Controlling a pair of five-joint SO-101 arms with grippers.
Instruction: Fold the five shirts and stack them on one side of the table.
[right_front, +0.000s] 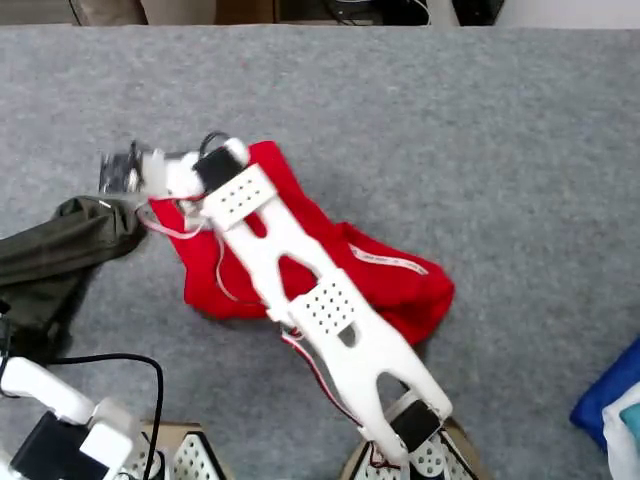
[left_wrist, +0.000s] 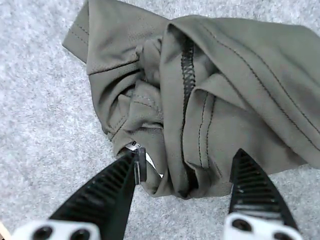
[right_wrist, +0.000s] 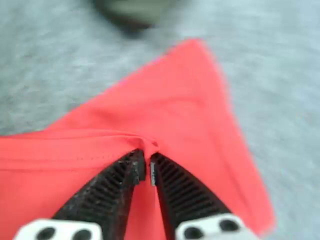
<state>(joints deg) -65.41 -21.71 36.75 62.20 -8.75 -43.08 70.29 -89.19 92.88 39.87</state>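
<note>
A red shirt (right_front: 400, 285) lies crumpled at the table's middle. The right arm stretches across it toward the far left. My right gripper (right_wrist: 147, 170) is shut on a folded edge of the red shirt (right_wrist: 165, 110), and in the high view this gripper (right_front: 125, 172) sits just past the shirt's far-left corner. An olive shirt (right_front: 60, 250) lies bunched at the left edge. My left gripper (left_wrist: 189, 165) stands open just over the olive shirt (left_wrist: 225, 90), one finger on each side of a fold, with a small white label beside one finger.
The left arm's base (right_front: 60, 415) with a black cable sits at the near left corner. Blue cloth (right_front: 608, 392) and pale cloth (right_front: 628, 432) lie at the right edge. The grey felt table (right_front: 450, 120) is bare across the back and right.
</note>
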